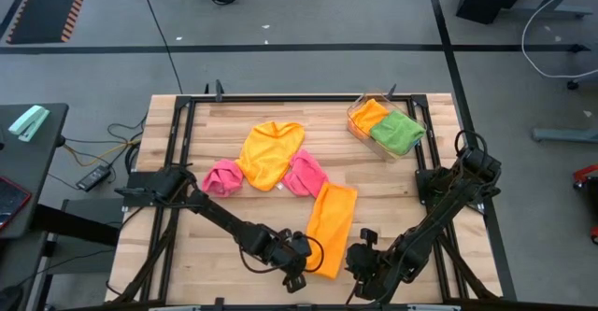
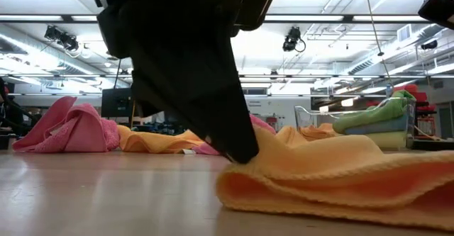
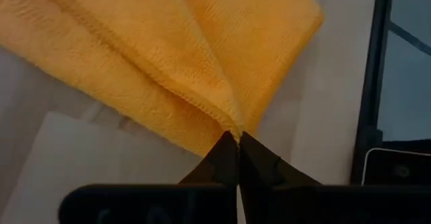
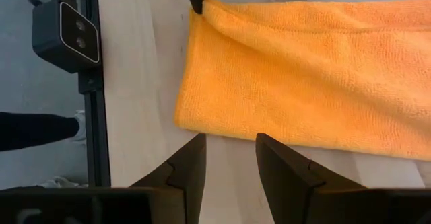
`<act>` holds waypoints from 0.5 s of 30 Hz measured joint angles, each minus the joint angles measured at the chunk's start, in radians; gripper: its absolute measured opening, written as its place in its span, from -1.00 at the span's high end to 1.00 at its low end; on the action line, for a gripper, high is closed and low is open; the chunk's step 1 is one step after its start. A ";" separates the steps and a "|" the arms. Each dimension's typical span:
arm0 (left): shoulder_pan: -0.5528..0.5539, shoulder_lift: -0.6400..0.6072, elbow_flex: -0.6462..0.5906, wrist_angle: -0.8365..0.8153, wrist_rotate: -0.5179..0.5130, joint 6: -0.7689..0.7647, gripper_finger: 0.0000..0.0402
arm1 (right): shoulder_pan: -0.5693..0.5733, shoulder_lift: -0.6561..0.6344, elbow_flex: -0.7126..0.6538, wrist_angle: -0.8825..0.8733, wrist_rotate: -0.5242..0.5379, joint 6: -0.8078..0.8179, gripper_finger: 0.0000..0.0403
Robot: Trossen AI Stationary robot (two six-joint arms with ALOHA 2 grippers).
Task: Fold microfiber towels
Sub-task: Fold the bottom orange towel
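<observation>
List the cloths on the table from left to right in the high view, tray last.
Left pink towel → yellow towel → right pink towel → orange towel, pinched at its near end by the left gripper → tray holding an orange cloth and a green cloth.

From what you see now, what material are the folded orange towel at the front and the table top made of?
The folded orange towel looks like soft microfiber cloth: fine fuzzy matte nap, stitched hem, and limp rounded folds where the left end effector pinches its corner. The pale table top appears to be wooden butcher-block: joined light planks with grain lines, smooth with a slight sheen.
</observation>
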 joint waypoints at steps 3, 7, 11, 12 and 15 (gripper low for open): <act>-0.001 0.000 0.000 -0.007 0.000 -0.018 0.86 | -0.004 0.000 0.000 0.000 0.000 -0.003 0.31; -0.005 0.000 0.000 -0.028 0.002 -0.061 0.63 | -0.009 0.000 0.000 0.000 0.000 -0.005 0.31; -0.005 0.000 0.000 -0.031 0.015 -0.099 0.43 | -0.019 0.000 0.000 0.000 0.000 -0.016 0.31; -0.006 0.000 0.000 -0.032 0.015 -0.103 0.38 | -0.023 0.000 0.000 -0.001 -0.002 -0.015 0.31; -0.005 -0.001 0.000 -0.036 0.039 -0.106 0.25 | -0.044 0.000 0.000 -0.006 -0.050 -0.009 0.31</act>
